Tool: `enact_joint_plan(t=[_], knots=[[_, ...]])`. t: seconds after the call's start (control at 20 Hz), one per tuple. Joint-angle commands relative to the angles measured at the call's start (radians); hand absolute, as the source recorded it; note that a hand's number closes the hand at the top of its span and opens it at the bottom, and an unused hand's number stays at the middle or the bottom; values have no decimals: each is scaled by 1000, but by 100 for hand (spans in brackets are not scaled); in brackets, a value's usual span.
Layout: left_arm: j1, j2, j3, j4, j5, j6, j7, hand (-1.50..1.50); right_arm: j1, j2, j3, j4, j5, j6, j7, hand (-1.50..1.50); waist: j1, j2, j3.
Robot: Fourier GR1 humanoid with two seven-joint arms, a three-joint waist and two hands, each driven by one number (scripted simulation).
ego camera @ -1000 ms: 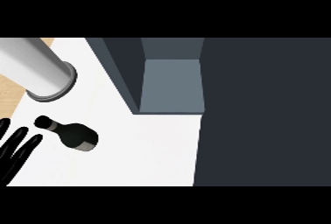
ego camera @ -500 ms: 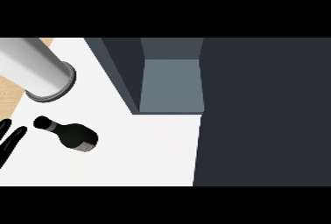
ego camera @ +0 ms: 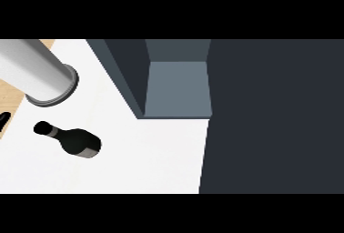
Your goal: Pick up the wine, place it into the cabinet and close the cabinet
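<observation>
— What's the surface here?

— A white counter (ego camera: 148,159), seen from steeply above, with a strip of light wood along its far-left edge.

— And what's on it?

— A dark wine bottle (ego camera: 73,140) stands on the bare white top. Taking the bottle as the marker: up and to its left stands a large grey cylinder (ego camera: 37,73), apart from it. Up and to its right stands the open cabinet (ego camera: 178,88), its grey inside showing. Farther right of the bottle, the cabinet's dark side covers the counter.
</observation>
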Motion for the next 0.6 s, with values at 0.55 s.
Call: enact_joint_plan(t=[0.55], knots=[[-116,21,68,438,-189,-181,-164,-150,-28,6,-43,-82,-67,6,53,-150,0,1,0]])
